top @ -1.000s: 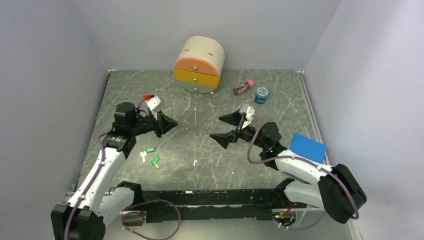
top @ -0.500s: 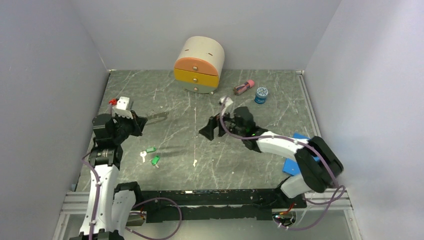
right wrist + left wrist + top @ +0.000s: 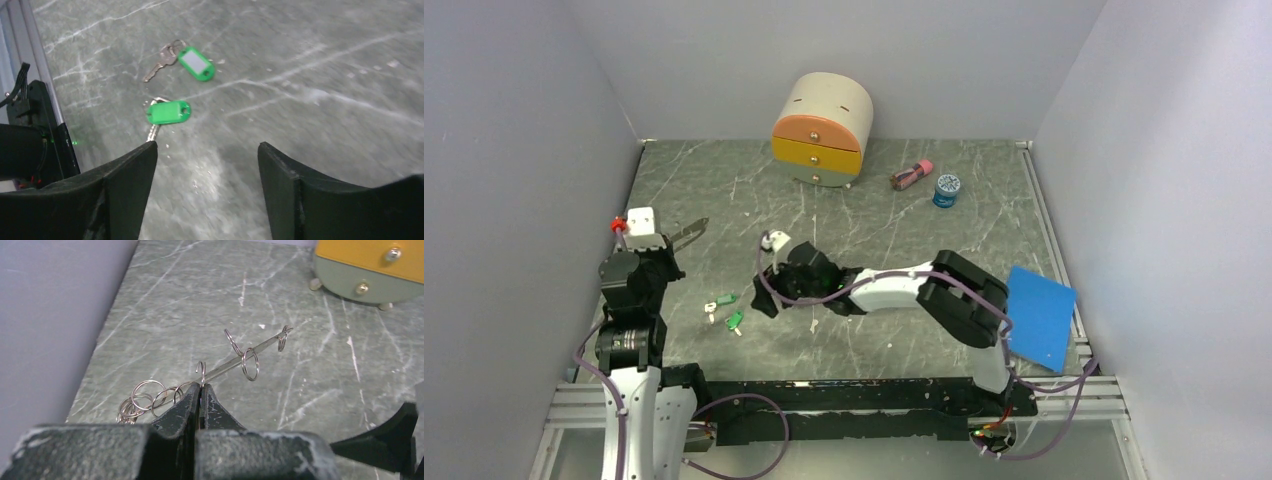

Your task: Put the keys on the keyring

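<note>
1. Top view: my left gripper [image 3: 686,232] sits at the left of the frame, raised near the left wall, pinched on the keyring [image 3: 690,231], which pokes out as a thin silvery rod toward the upper right.
2. Top view: my right gripper [image 3: 762,302] reaches across to centre-left, low over the tabletop [image 3: 874,330]; jaws apart, nothing between them. The keys [image 3: 727,309] lie just left of it, two green tags side by side on the marble.
3. Top view, rest: a round drawer box [image 3: 822,129] top centre, a pink tube [image 3: 911,175] and blue jar [image 3: 946,190] right of it, a blue pad [image 3: 1036,316] at the right edge.
4. Left wrist view: my left gripper [image 3: 200,394] is clamped tight on the keyring [image 3: 235,361]; a straight wire runs up-right from the fingertips with several split rings hung on it, and more rings bunch at lower left beside the fingers. Drawer box [image 3: 370,267] in the upper right corner.
5. Right wrist view: my right gripper [image 3: 207,150] is spread wide and empty, both fingers at the bottom of the frame. The keys [image 3: 169,111] lie ahead in the upper left, one green tag near my left fingertip, the other farther up; both flat on the tabletop [image 3: 325,75].
</note>
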You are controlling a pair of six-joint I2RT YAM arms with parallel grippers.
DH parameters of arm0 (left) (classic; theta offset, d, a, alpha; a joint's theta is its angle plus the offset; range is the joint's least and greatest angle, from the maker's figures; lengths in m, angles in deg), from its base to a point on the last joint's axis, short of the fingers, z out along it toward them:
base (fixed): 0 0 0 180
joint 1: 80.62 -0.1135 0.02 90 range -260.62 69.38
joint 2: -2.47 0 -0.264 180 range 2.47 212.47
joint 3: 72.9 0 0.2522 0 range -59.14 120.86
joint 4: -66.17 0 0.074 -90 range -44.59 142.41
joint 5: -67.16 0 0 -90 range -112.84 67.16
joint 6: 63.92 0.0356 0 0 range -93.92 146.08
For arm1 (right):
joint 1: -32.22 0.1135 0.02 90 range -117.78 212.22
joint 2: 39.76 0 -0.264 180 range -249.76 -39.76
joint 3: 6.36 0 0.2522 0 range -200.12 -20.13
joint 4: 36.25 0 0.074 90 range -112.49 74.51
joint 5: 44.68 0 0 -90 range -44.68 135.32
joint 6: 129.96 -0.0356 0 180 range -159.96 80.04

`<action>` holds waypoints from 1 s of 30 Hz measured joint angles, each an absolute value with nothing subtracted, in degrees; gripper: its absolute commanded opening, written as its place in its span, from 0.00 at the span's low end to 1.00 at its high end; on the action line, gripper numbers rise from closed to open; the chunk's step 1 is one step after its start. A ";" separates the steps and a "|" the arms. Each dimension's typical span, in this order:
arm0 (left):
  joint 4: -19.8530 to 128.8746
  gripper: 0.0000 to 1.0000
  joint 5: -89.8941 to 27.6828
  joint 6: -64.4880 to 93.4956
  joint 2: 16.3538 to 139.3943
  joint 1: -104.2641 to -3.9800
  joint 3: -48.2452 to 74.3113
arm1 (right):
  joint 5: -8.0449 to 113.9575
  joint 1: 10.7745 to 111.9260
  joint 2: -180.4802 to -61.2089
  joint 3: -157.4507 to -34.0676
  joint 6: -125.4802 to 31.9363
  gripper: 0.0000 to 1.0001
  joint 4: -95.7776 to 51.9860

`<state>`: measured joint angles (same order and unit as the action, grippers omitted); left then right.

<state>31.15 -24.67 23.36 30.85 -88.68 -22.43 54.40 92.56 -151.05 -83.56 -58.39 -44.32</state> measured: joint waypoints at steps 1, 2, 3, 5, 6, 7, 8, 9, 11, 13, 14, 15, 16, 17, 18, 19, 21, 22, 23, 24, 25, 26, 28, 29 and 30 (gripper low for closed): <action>31.02 0.03 -23.80 23.47 30.52 -88.68 -22.49 | 54.20 93.59 -151.53 -84.11 -58.15 0.64 -44.36; 30.89 0.03 -22.90 23.54 30.19 -88.70 -22.56 | 53.19 94.75 -152.73 -85.42 -57.69 0.60 -44.27; 30.65 0.03 -22.42 23.65 29.95 -88.70 -22.62 | 52.54 95.75 -153.89 -86.71 -57.26 0.57 -44.32; 30.39 0.03 -21.85 23.78 29.69 -88.70 -22.89 | 50.90 97.67 -156.49 -89.73 -56.65 0.55 -44.25; 30.26 0.03 -21.68 23.80 29.67 -88.70 -22.97 | 50.20 98.33 -157.45 -90.78 -56.45 0.55 -44.21; 30.23 0.02 -21.57 23.80 29.67 -88.68 -23.04 | 49.57 99.20 -158.50 -92.00 -56.21 0.55 -43.88; 30.21 0.02 -21.48 23.82 29.69 -88.70 -23.15 | 48.76 99.93 -159.35 -92.99 -55.92 0.55 -43.62; 30.19 0.02 -21.46 23.82 29.69 -88.70 -23.17 | 47.64 100.80 -160.25 -94.01 -55.53 0.55 -43.38; 30.19 0.03 -21.48 23.89 29.69 -88.70 -23.24 | 45.63 102.05 -161.17 -94.89 -54.79 0.55 -43.03; 30.19 0.03 -21.48 23.93 29.69 -88.70 -23.24 | 43.84 103.07 -161.78 -95.61 -54.02 0.54 -42.37; 30.19 0.02 -21.50 23.95 29.69 -88.70 -23.24 | 42.99 103.55 -162.30 -96.39 -53.72 0.54 -41.82; 30.19 0.03 -21.52 23.95 29.69 -88.70 -23.24 | 42.24 103.99 -163.09 -97.58 -53.41 0.52 -41.32; 30.19 0.03 -21.54 23.95 29.69 -88.70 -23.24 | 41.52 104.38 -164.05 -99.13 -53.15 0.52 -40.60; 30.19 0.03 -21.54 23.95 29.69 -88.70 -23.24 | 40.89 104.69 -164.82 -100.31 -52.93 0.51 -40.08; 30.19 0.02 -21.57 23.95 29.69 -88.70 -23.24 | 40.30 105.02 -165.54 -101.55 -52.75 0.50 -39.24; 30.19 0.03 -21.57 23.95 29.69 -88.70 -23.24 | 39.53 105.35 -166.11 -102.47 -52.49 0.49 -38.55; 30.19 0.02 -21.57 23.95 29.73 -88.70 -23.24 | 38.22 105.98 -166.81 -103.74 -51.99 0.44 -37.17; 30.19 0.02 -21.70 23.95 29.73 -88.70 -23.24 | 37.76 106.29 -167.18 -104.46 -51.77 0.43 -36.40; 30.19 0.02 -21.78 23.95 29.73 -88.70 -23.24 | 37.33 106.48 -167.59 -105.20 -51.57 0.41 -35.70; 30.19 0.03 -21.94 23.97 29.73 -88.70 -23.24 | 36.50 106.77 -168.23 -106.27 -51.47 0.40 -34.85; 30.19 0.03 -22.00 23.97 29.73 -88.70 -23.24 | 35.75 107.03 -168.93 -107.39 -51.31 0.37 -34.15; 30.19 0.02 -22.11 23.97 29.73 -88.70 -23.24 | 34.97 107.25 -169.52 -108.26 -51.09 0.35 -33.54; 30.19 0.03 -22.27 23.97 29.73 -88.70 -23.24 | 33.98 107.60 -169.91 -108.66 -50.81 0.34 -32.60; 30.19 0.03 -22.48 23.97 29.76 -88.70 -23.24 | 33.55 107.79 -169.93 -108.66 -50.61 0.34 -32.03; 30.19 0.03 -22.61 23.97 29.76 -88.70 -23.24 | 33.22 107.97 -169.95 -108.66 -50.44 0.34 -31.70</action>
<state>30.19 -22.61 23.97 29.76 -88.70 -23.24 33.22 107.97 -169.95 -108.66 -50.44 -31.70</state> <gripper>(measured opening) 0.034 0.348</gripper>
